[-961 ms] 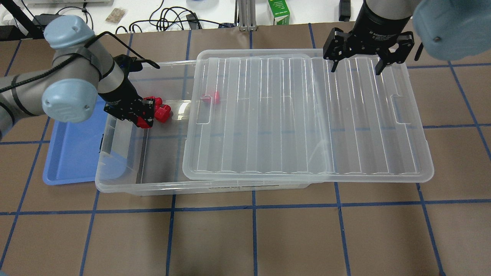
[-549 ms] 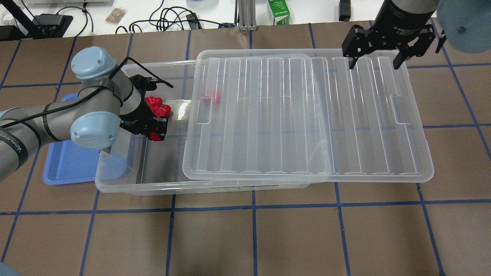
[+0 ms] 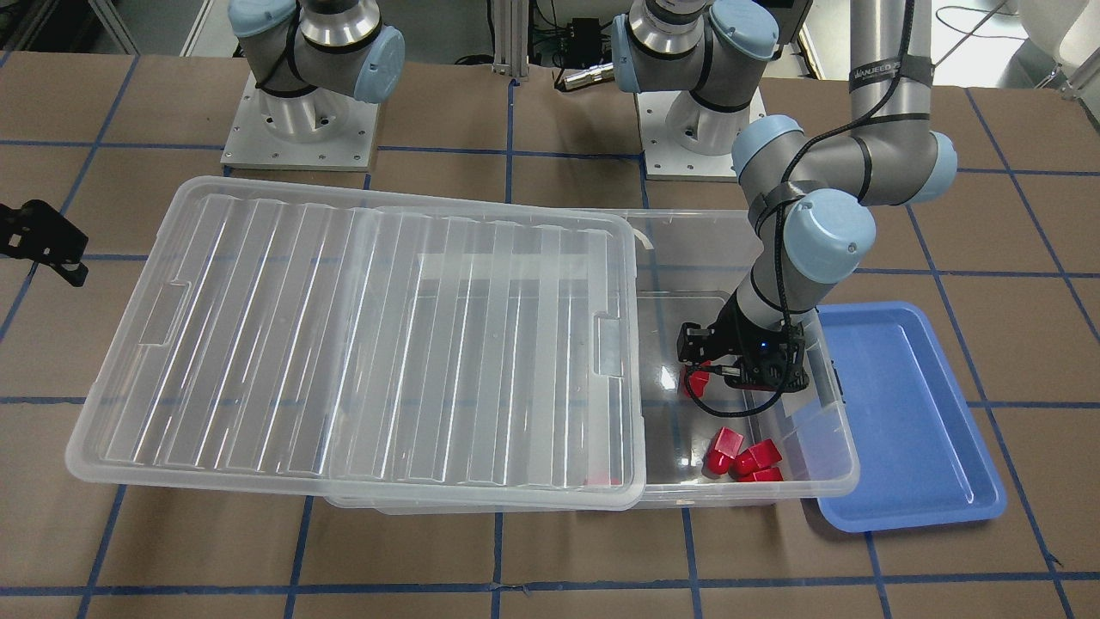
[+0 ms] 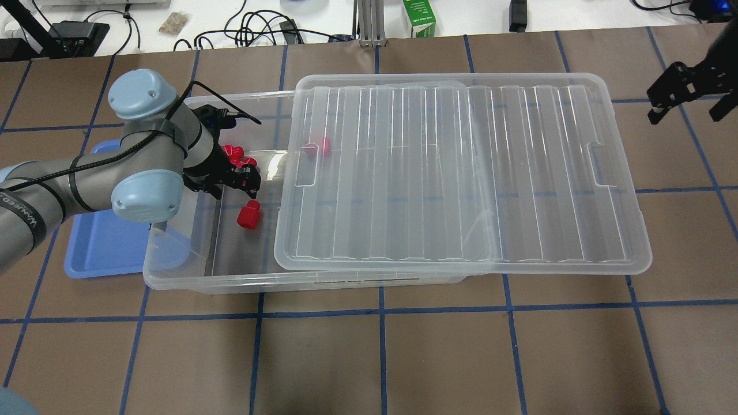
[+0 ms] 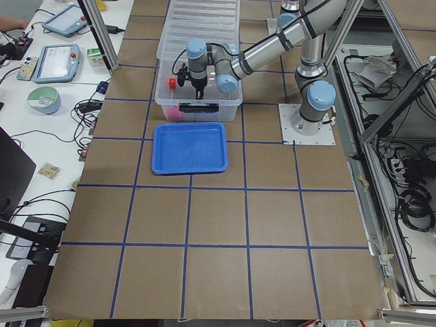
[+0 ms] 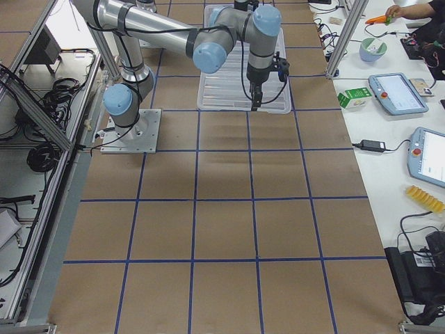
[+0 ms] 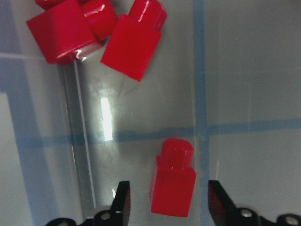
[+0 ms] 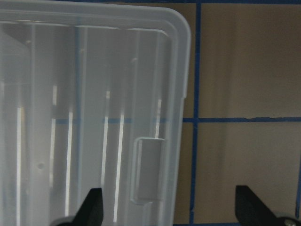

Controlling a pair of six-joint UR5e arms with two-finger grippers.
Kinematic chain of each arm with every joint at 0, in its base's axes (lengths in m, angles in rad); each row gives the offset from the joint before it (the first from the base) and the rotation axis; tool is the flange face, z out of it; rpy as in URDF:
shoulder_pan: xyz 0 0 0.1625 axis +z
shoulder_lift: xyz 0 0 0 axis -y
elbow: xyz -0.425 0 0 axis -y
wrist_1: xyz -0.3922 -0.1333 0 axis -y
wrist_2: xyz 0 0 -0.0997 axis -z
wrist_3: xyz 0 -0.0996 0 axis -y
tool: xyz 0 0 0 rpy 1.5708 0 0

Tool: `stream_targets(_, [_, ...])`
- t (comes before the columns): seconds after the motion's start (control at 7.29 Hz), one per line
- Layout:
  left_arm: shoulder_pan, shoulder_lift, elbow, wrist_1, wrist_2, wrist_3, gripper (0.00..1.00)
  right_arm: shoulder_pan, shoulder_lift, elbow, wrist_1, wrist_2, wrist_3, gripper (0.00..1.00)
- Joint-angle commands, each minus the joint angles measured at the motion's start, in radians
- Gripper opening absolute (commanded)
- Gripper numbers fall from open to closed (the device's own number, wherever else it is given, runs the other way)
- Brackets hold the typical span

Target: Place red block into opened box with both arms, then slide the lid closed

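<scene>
A red block (image 4: 249, 214) lies on the floor of the clear box (image 4: 173, 275), in its uncovered left end. My left gripper (image 4: 244, 176) hangs open just above it. In the left wrist view the red block (image 7: 173, 183) stands free between the two fingers (image 7: 123, 203), touching neither. Several more red blocks (image 4: 233, 153) lie together near the box's far wall, and one (image 4: 320, 145) shows through the lid. The ribbed lid (image 4: 461, 173) covers the box's right part and overhangs its right end. My right gripper (image 4: 687, 110) is open, past the lid's right edge, over the table.
A shallow blue tray (image 4: 98, 242) sits against the box's left end, partly under my left arm. The right wrist view shows the lid's handle recess (image 8: 149, 169) and bare brown table with blue tape lines beside it. Cables and a green carton (image 4: 419, 17) lie beyond the table's far edge.
My left gripper opened and let go of the red block, which now rests on the box floor. The right gripper swung right, from over the lid's far edge to beyond its right end.
</scene>
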Motion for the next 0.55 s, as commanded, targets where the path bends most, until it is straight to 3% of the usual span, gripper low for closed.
stream_targets(0.0, [-0.008,0.074,0.204,-0.272,-0.004,-0.002,1.0,-0.036,0.013,0.128,-0.1,-0.007,-0.025,1.0])
stream_targets(0.14, [-0.008,0.126,0.282,-0.416,-0.001,-0.002,1.0,-0.034,0.007,0.158,-0.118,-0.008,-0.019,1.0])
stream_targets(0.41, [-0.084,0.244,0.315,-0.468,0.019,-0.002,1.0,-0.026,0.03,0.166,-0.123,-0.007,-0.015,1.0])
